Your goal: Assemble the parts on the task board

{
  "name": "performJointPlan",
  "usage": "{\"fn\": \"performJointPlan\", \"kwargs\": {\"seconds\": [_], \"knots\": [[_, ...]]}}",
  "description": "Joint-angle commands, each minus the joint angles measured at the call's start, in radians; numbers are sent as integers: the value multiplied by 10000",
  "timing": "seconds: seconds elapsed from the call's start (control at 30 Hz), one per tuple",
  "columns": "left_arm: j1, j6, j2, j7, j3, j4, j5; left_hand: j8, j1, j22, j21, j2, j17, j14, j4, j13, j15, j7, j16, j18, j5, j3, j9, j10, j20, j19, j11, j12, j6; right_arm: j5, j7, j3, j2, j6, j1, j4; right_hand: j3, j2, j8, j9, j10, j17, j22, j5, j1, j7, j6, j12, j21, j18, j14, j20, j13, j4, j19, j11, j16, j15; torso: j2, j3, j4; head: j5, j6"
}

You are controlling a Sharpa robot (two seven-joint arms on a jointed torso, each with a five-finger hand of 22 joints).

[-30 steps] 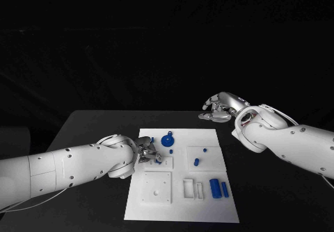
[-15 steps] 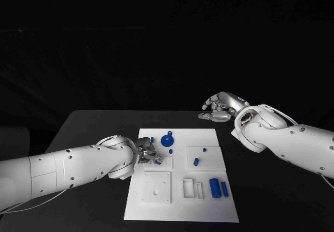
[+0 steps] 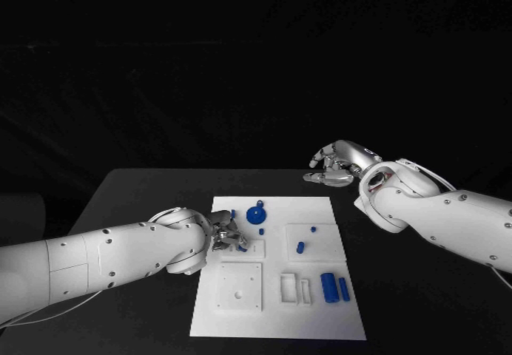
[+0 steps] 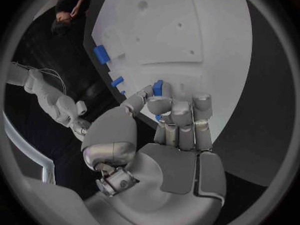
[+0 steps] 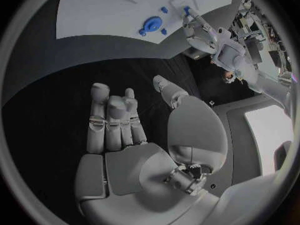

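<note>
The white task board [image 3: 275,310] lies in the middle of the table. My left hand [image 3: 225,235] is low over the board's left side, beside a raised square block, and pinches a small blue part [image 4: 157,88] between thumb and fingers. On the board sit a round blue disc [image 3: 256,215], a small blue peg [image 3: 261,231], two small blue pieces [image 3: 302,248] and two blue cylinders [image 3: 335,288]. My right hand [image 3: 339,164] hovers beyond the board's far right corner, fingers loosely bent and holding nothing. The right wrist view takes in the board [image 5: 106,10], the disc [image 5: 151,24] and my left hand [image 5: 194,27].
A raised white square block [image 3: 241,286] and a slotted white holder [image 3: 294,288] stand on the near half of the board. Black table [image 3: 139,207] surrounds the board on all sides.
</note>
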Motion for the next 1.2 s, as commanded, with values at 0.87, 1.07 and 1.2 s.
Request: {"fn": "performJointPlan", "kwargs": {"seconds": [0.87, 1.07, 1.2], "knots": [[-89, -1408, -277, 404, 3, 506, -317, 12, 86, 46, -43, 159, -71, 333, 20, -90, -578, -1183, 91, 177, 380, 100, 2449, -410, -1216, 80, -376, 112, 1901, 3, 86, 6, -21, -38, 3, 2, 0, -12, -52, -15, -60, 18, 101, 73, 50, 53, 15, 21, -53, 285, -28, -8, -24, 84, -61, 22, -56, -9, -3, -2, 4, -30, -6], [-100, -1647, -294, 392, 1, 507, -341, 12, 82, 48, -39, 155, -77, 337, 29, -96, -579, -1184, 93, 178, 368, 99, 2449, -410, -1216, 88, -377, 116, 1903, 4, 79, 6, -18, -29, 3, -6, -6, -13, -52, -15, -61, 19, 102, 81, 47, 53, 16, 24, -55, 285, -28, -9, -27, 90, -61, 22, -57, -9, 1, 8, 8, -31, -16], [-101, -1634, -282, 354, 1, 500, -348, 11, 80, 50, -37, 157, -80, 339, 36, -99, -579, -1185, 94, 179, 360, 100, 2449, -411, -1217, 93, -377, 117, 1904, 5, 76, 6, -15, -26, 3, -18, -9, -12, -52, -15, -61, 19, 103, 84, 47, 53, 16, 26, -55, 285, -27, -9, -29, 93, -60, 22, -57, -10, -1, 9, 8, -20, -30]]}}
